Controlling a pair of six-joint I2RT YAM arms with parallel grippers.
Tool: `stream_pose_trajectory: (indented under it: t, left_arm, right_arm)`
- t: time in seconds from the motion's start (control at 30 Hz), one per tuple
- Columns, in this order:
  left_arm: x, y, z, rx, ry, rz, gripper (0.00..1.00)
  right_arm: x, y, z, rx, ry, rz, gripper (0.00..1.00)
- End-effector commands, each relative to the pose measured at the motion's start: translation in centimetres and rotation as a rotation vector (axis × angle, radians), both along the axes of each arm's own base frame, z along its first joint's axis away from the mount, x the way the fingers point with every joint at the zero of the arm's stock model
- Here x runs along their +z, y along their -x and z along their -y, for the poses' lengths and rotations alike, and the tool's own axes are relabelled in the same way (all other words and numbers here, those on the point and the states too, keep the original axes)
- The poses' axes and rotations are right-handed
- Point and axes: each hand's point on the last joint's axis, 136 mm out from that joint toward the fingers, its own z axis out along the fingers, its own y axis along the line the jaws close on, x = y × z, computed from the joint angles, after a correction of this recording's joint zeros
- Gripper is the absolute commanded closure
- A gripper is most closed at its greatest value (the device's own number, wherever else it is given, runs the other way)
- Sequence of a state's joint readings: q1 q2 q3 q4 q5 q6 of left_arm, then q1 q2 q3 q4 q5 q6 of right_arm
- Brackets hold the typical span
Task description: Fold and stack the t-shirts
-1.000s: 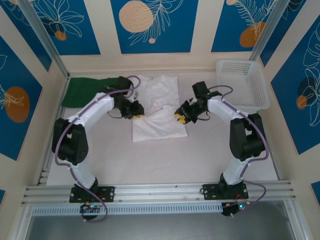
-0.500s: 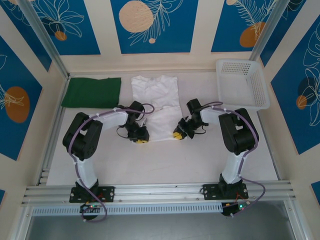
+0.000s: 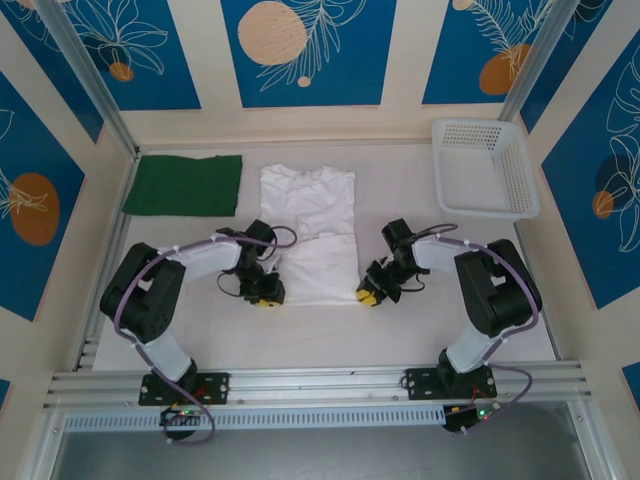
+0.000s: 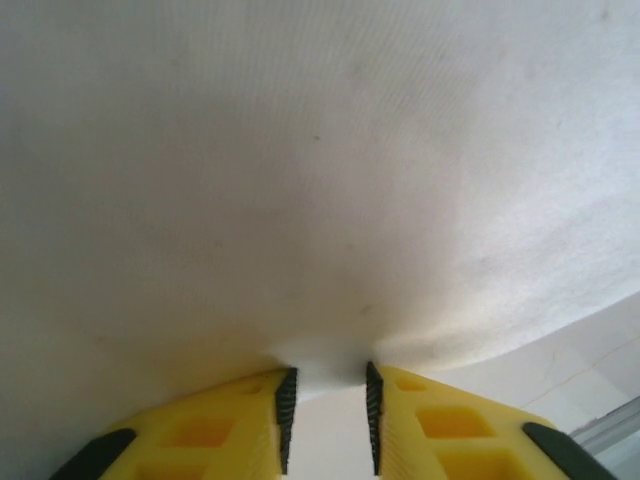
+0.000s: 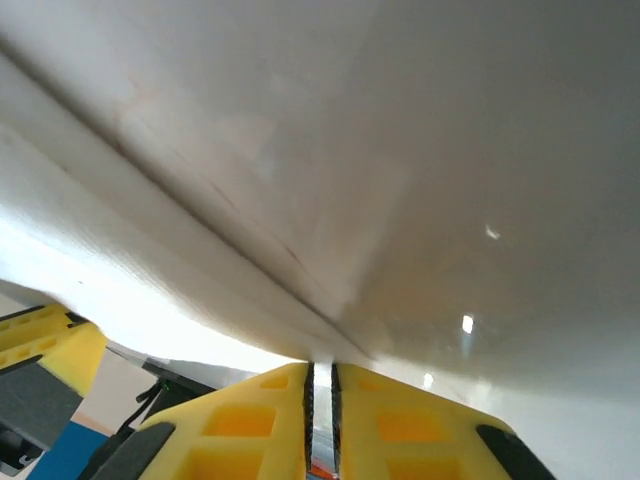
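The white t-shirt (image 3: 310, 225) lies lengthwise in the middle of the table, its near hem towards the arms. My left gripper (image 3: 268, 298) sits at the hem's left corner. In the left wrist view the white t-shirt (image 4: 320, 180) bulges between the tips of my left gripper (image 4: 325, 400), whose jaws stand a little apart and are opening. My right gripper (image 3: 367, 296) sits at the right corner. In the right wrist view my right gripper (image 5: 321, 400) is nearly closed on a thin edge of the white t-shirt (image 5: 350, 150). The dark green t-shirt (image 3: 185, 185) lies folded at the far left.
A white mesh basket (image 3: 476, 123) stands at the far right corner. Bare table runs between the shirt's near hem and the aluminium rail (image 3: 320, 380) at the arms' bases. Blue patterned walls close in the back and sides.
Both grippers have drawn the white t-shirt's near edge towards the arm bases. The shirt now lies longer and flatter. The green t-shirt, partly covered by the left arm before, shows fully.
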State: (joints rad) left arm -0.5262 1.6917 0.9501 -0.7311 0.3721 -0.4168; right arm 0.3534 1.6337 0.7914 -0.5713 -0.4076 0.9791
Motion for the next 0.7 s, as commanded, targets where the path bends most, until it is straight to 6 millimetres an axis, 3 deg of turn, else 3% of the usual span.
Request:
stream_pose_trajectory:
  t: [0.0,0.1,0.23,0.5,0.67]
  left_arm:
    - [2.9,-1.0,-0.9,0.017,-0.035,0.018,0.65]
    - [5.7,-4.1,0.3,0.048,0.034,0.094,0.64]
    - [6.2,-7.3,0.7,0.088,0.080,0.128,0.64]
    - [3.5,-13.0,0.0,0.218,0.142,0.162,0.66]
    - [3.8,-16.4,0.3,0.282,0.183,0.194,0.66]
  right_arm:
    - [3.4,-1.1,-0.2,-0.001,0.005,0.106,0.77]
    - [5.8,-4.0,-1.0,0.001,-0.018,0.225,0.73]
    - [6.8,-7.3,-2.9,0.015,-0.060,0.254,0.73]
    - [3.8,-13.5,-6.3,0.038,-0.060,0.203,0.74]
    - [1.3,-15.6,-5.1,-0.007,-0.002,0.142,0.75]
